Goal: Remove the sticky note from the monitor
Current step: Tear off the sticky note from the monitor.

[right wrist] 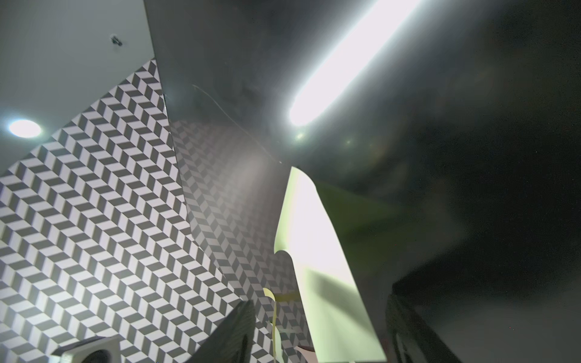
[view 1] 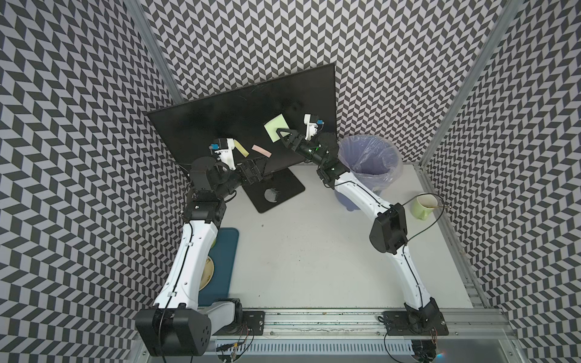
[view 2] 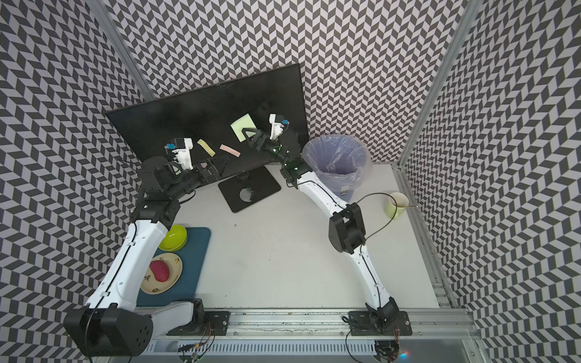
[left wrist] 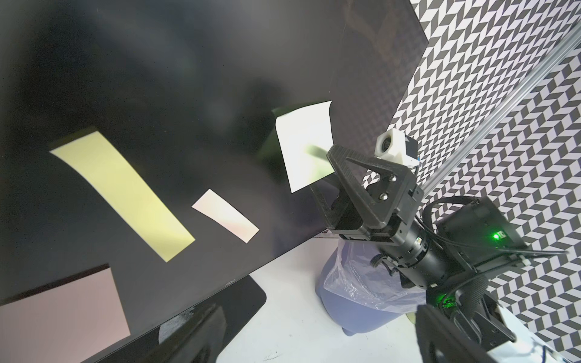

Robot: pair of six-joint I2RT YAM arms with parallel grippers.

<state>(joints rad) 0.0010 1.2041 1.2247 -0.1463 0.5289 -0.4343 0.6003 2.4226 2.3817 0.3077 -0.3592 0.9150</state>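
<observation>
R claw [view 1: 279,135], jaws part-open, straddles lower edge of pale-green square paper sticky note [view 1: 274,125] on flat black monitor [view 1: 220,119].

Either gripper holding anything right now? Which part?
Nothing clamped. The right gripper has its jaws apart, straddling the free lower edge of the green sticky note. The left gripper is open and empty.
</observation>
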